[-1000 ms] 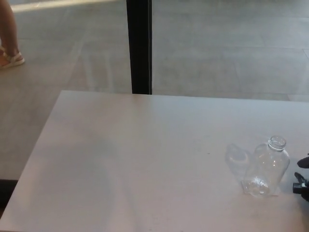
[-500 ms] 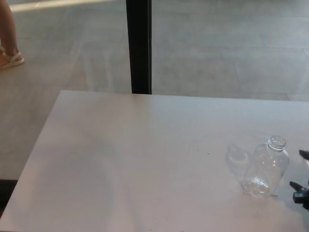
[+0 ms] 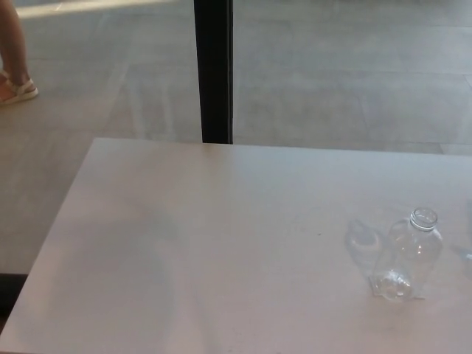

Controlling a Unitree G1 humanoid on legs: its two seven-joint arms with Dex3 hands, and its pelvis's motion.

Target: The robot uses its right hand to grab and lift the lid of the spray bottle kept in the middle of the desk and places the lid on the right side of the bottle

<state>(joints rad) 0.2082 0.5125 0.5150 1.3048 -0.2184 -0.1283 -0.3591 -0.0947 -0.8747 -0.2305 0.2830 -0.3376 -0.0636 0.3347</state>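
A clear uncapped bottle [image 3: 410,254] stands alone, right on the bench [image 3: 221,243]; neither hand shows; a black post [image 3: 214,70] stands beyond.

The surface [image 3: 221,243] is a plain pale grey-white with no pattern, slightly shaded toward its left side. The bottle [image 3: 410,254] is clear and colourless, with white glints on its neck and base, and it throws a faint grey shadow on the surface. The post [image 3: 214,70] behind is solid black. The floor [image 3: 332,74] is grey with thin, darker tile lines. A person's leg [image 3: 13,37] is tan, above a white-strapped sandal [image 3: 18,91].
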